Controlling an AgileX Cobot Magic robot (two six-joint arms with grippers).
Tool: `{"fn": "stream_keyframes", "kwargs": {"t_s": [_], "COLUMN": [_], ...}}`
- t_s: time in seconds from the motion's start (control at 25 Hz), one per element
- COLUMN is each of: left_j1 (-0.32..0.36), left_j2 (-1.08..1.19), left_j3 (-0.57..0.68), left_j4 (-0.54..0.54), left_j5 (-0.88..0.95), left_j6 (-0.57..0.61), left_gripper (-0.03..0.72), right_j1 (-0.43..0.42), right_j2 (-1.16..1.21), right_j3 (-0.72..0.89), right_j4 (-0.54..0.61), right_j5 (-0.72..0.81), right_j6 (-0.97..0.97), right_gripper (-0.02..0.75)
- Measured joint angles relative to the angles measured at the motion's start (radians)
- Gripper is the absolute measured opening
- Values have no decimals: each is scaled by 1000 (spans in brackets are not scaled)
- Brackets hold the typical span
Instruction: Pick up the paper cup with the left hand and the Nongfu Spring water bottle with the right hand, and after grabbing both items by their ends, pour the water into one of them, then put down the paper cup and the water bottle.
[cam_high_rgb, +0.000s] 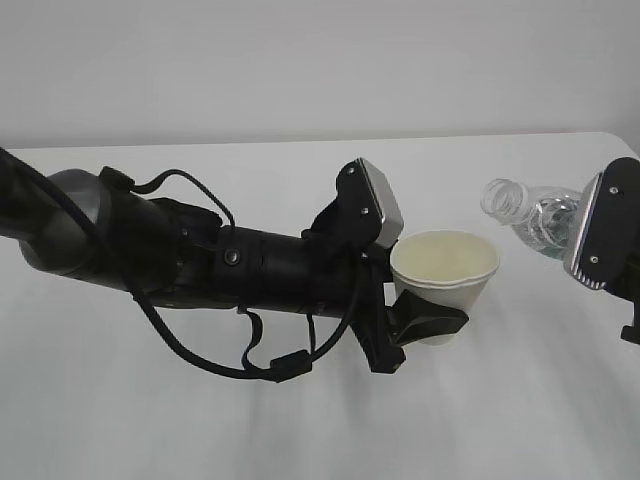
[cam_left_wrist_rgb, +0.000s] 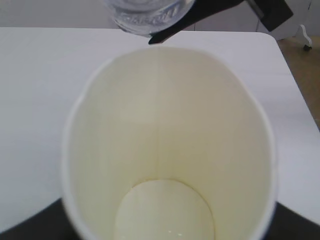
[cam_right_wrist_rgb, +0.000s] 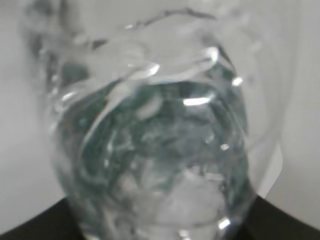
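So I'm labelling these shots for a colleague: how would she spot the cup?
Follow the thick cabled black arm across the white table to its tool. It holds the paper cup: white, opaque, cream inside, unlike the clear bottle beside it.

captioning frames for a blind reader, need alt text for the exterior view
A black cabled left gripper holds a white paper cup upright above a white table. At the right edge, the right gripper holds a clear uncapped water bottle, tilted with its mouth toward the cup but still apart from it.
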Motion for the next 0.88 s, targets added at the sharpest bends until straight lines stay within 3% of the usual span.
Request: {"fn": "stream_keyframes", "kwargs": {"t_s": [0.88], "left_j1": [0], "left_j2": [0], "left_j3": [0], "left_j4": [0], "left_j5": [0], "left_j6": [0], "left_gripper": [418], "right_j1": [0], "right_j2": [0], "right_j3": [-19], "right_j4": [-79], "right_j5": [5], "right_j6": [0], "right_gripper": [372]}}
